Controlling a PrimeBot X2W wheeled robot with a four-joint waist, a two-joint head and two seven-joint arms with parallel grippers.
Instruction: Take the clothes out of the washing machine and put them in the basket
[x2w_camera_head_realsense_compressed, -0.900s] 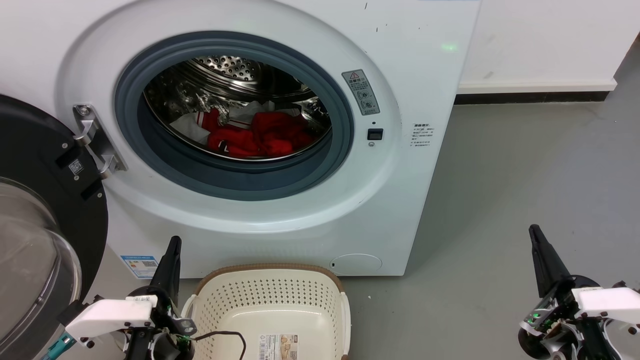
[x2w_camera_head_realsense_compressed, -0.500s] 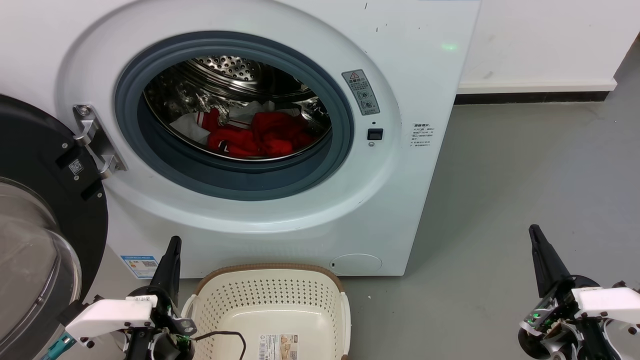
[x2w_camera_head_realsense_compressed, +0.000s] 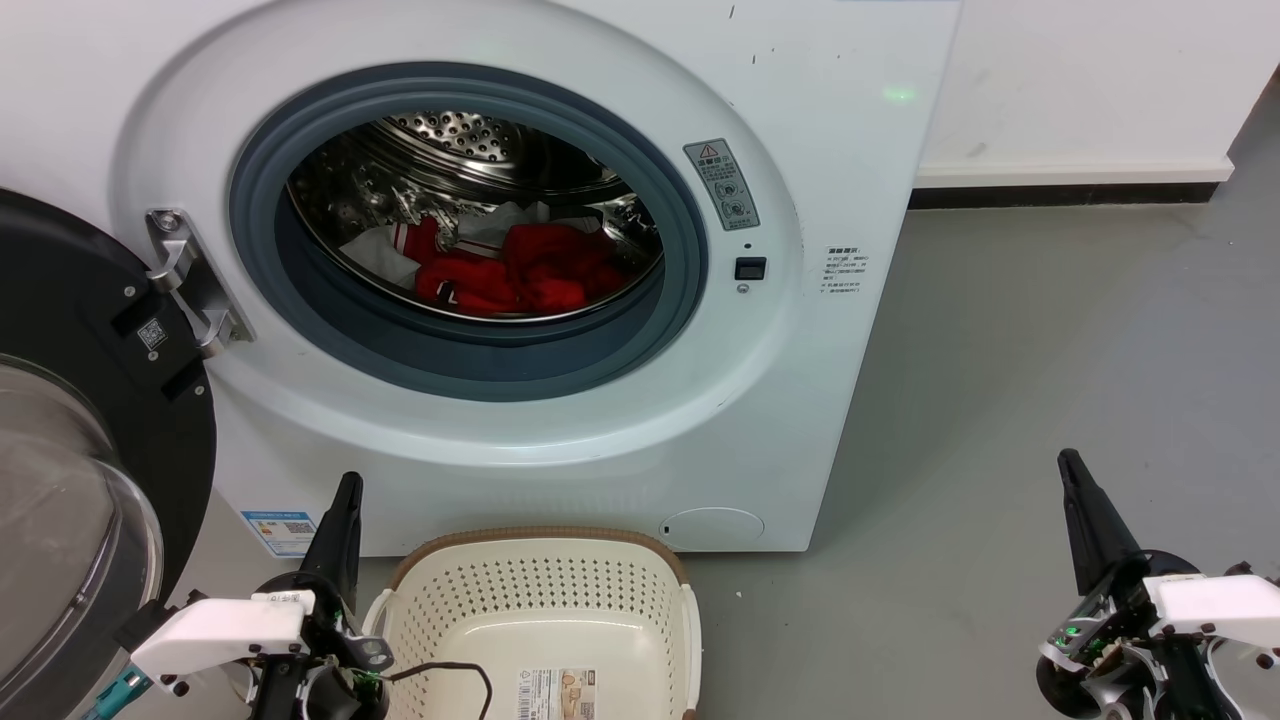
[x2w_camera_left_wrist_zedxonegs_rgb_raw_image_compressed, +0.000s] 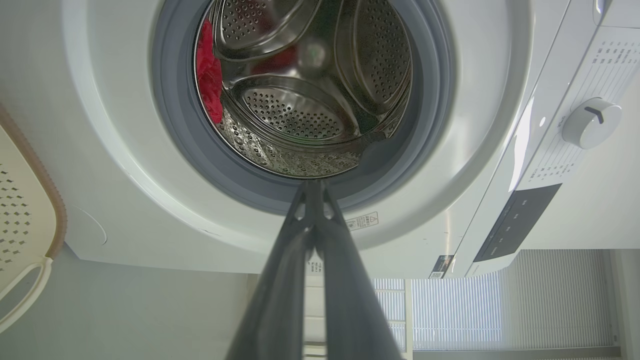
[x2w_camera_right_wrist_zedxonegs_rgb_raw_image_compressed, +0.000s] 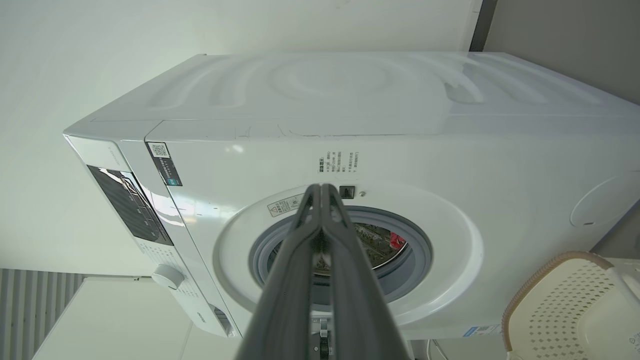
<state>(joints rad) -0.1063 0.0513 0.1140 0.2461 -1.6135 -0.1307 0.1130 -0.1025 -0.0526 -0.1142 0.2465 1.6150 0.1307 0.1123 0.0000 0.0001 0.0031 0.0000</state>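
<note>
Both my grippers clenched, empty: L gripper (x2w_camera_head_realsense_compressed: 348, 492) low beside basket (x2w_camera_head_realsense_compressed: 545, 537), R gripper (x2w_camera_head_realsense_compressed: 1069, 468) over bare floor, well apart. Red clothes (x2w_camera_head_realsense_compressed: 520, 270) lie at drum bottom in washing machine (x2w_camera_head_realsense_compressed: 830, 180). Risk: reaching in w/ fingers shut shoves fabric deeper; grey seal (x2w_camera_head_realsense_compressed: 480, 365) could snag it on pull-out.

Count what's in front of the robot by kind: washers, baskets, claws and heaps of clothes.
washing machine: 1
basket: 1
claws: 2, the left claw and the right claw
heap of red and white clothes in the drum: 1, garments too tangled to count singly
Total: 5
</note>
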